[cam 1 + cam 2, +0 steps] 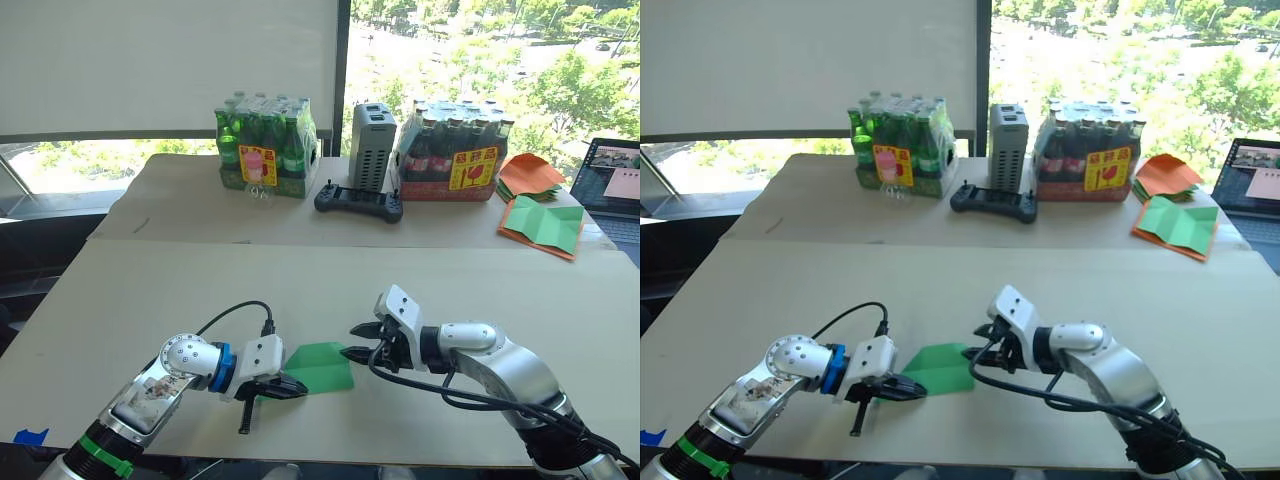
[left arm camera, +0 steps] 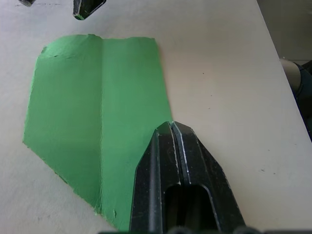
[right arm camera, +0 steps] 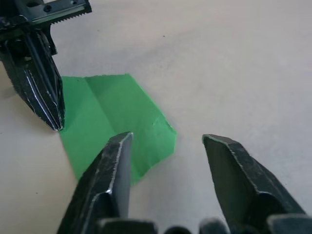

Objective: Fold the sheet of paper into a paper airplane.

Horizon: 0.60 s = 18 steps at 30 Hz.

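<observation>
The left gripper [image 1: 292, 387] is seen with its two black fingers [image 2: 171, 141] pressed together, their joined tip resting on the near edge of the paper [image 1: 322, 366]; whether a layer is pinched between them cannot be told. The right gripper [image 1: 358, 340] is held with its fingers [image 3: 117, 161] spread apart, one fingertip over the paper's right end and the other over bare table beside it. The two grippers are set at opposite ends of the paper, facing each other.

The paper, bright green, is laid flat on the front table [image 1: 130, 300] near its front edge, folded into a short wedge with one slanted corner and a crease along its length.

On the rear table [image 1: 180, 200], well apart from the grippers, a shrink-wrapped pack of green bottles [image 1: 265, 148] is placed at the left, a grey box [image 1: 372, 145] in the middle with a black controller [image 1: 359, 203] just in front of it, and a pack of dark bottles [image 1: 450, 150] at the right. Further right, a creased green sheet edged in orange [image 1: 543, 226] and orange papers [image 1: 530, 174] are seen, with a laptop [image 1: 610, 180] at the edge
</observation>
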Tool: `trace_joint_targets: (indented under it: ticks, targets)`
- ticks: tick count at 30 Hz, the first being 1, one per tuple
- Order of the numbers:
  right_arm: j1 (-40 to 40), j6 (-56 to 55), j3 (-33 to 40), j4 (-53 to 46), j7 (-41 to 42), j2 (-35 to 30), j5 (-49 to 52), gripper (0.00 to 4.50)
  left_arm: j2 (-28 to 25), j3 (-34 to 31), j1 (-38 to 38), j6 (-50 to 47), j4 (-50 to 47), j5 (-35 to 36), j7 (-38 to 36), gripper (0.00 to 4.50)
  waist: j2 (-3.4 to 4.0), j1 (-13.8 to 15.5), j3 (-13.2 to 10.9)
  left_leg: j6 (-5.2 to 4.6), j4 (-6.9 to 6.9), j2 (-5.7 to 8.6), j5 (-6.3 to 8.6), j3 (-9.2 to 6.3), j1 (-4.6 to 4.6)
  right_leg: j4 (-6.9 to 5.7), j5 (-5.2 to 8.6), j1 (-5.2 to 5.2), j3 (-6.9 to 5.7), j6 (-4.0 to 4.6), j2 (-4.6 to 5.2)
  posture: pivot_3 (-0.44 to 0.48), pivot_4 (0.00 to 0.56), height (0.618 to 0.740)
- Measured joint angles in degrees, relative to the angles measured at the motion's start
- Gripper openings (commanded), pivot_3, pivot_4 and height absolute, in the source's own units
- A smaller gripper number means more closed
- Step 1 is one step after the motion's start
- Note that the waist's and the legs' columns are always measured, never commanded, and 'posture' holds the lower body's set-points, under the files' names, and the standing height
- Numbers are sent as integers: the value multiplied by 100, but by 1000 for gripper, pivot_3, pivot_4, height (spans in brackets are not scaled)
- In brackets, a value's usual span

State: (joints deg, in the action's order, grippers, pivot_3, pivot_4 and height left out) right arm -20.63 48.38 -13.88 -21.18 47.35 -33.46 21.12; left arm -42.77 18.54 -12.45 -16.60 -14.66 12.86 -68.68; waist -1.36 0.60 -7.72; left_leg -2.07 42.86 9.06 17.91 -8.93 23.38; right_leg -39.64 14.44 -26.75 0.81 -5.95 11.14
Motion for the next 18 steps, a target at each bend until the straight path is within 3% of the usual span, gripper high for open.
trace_joint_targets:
  ticks: [18]
  targets:
    - [-324,1437,152,511,-18,503,919,2995,0,38,-21,-89,-71,-3,-1,0,0,-11,0,0,-1,-1,0,-1,-4,0,0,4,0,0,0,0,150,675]
